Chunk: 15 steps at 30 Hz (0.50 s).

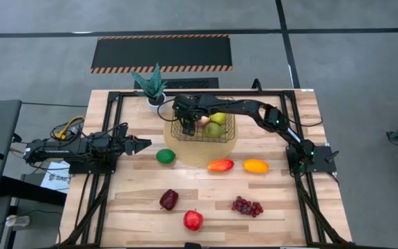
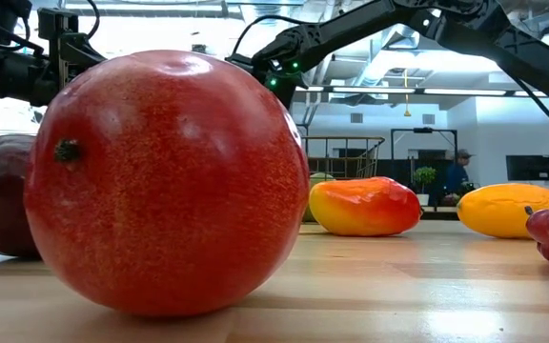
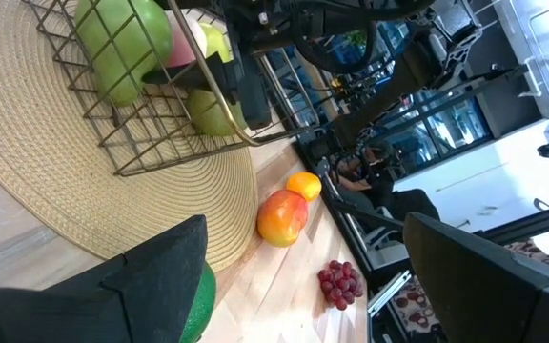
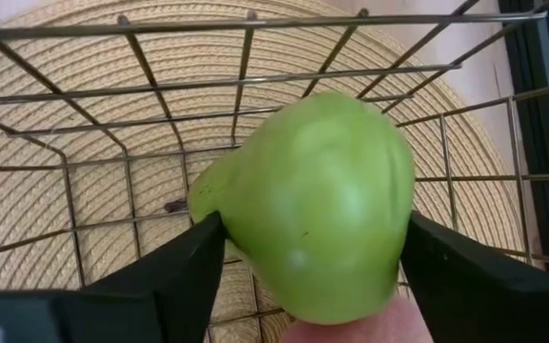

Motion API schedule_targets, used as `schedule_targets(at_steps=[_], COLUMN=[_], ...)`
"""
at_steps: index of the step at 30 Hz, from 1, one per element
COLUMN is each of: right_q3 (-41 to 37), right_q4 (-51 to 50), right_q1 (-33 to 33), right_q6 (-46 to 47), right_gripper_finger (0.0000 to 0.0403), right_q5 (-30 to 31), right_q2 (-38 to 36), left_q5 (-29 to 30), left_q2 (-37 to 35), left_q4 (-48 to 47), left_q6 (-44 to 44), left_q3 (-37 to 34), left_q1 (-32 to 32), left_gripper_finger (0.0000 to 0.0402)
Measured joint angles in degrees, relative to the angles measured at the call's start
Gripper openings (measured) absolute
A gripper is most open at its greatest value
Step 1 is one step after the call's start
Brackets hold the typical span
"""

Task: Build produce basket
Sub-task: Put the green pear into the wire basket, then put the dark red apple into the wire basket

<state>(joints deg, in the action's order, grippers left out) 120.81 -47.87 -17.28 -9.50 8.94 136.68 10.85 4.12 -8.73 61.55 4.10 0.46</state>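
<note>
The basket (image 1: 209, 128) is seen just above the middle of the high view, on a round straw mat (image 1: 185, 153) on the desk (image 1: 282, 221). A few fruits are already inside it: a yellow-green apple (image 1: 218, 119), a peach (image 1: 204, 121) and a green fruit (image 1: 214, 130). So the job is judged to be partly done. One more fruit, a green pear (image 4: 313, 205), sits loosely between the two fingers of the right gripper (image 4: 308, 252). In the right wrist view the pear is shown over the wire floor of the basket, so it is thought to be just let go. Six fruits are left on the desk. The green lime (image 1: 165, 156) is found left of the mat. The orange-red mango (image 1: 220, 165) and the yellow-orange fruit (image 1: 256, 166) are seen below the basket, a little to the right. The dark red fruit (image 1: 168, 199), the red apple (image 1: 193, 220) and the purple grapes (image 1: 247, 206) are set lower in the frame. The left gripper (image 1: 141, 144) is kept at the left of the picture, near the lime, with its fingers apart and nothing held.
</note>
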Motion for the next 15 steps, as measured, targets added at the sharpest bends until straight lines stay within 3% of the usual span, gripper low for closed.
schedule_targets(at_steps=[6,15], right_q3=[0.0,7.06], right_q4=[-0.92,-9.82], right_q1=[0.0,0.04], right_q6=[-0.02,0.3], right_gripper_finger=[0.0362,0.0355], right_q5=[0.69,0.7], right_q2=[0.17,0.25], left_q5=[0.0,0.02], left_q2=[0.0,0.0], left_q4=[0.02,0.01], left_q6=[-0.01,-0.4], left_q3=[0.0,0.0], left_q1=[-0.01,-0.01], left_gripper_finger=[0.0341,0.0341])
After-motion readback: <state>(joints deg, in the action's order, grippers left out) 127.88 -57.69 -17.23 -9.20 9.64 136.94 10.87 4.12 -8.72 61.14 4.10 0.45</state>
